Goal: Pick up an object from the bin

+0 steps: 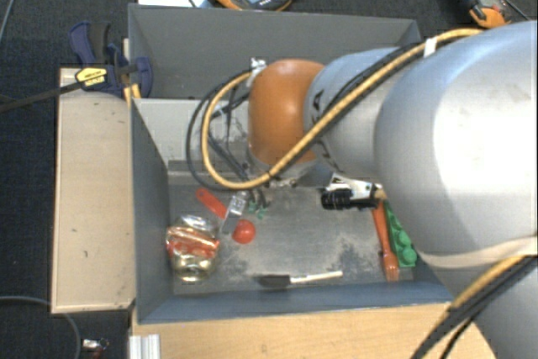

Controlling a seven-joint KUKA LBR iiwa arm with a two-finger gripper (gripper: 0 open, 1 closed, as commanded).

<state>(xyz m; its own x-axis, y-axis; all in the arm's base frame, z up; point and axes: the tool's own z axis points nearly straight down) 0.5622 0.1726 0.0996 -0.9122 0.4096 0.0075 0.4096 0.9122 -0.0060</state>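
My gripper (245, 204) reaches down below the orange wrist cover into the left half of the bin. Just under it lies a small red ball (244, 232). An orange-red elongated piece (210, 202) lies right beside it to the left. A crumpled clear plastic thing with red and gold inside (192, 246) rests further left, near the bin's front left corner. I see nothing held in the gripper.
A black-and-white object (348, 196) lies to the right of the gripper. An orange tool (386, 244) and a green knobbly piece (403, 242) lie along the right wall. A white stick with a dark end (301, 277) rests near the front wall. The arm covers the bin's right rear.
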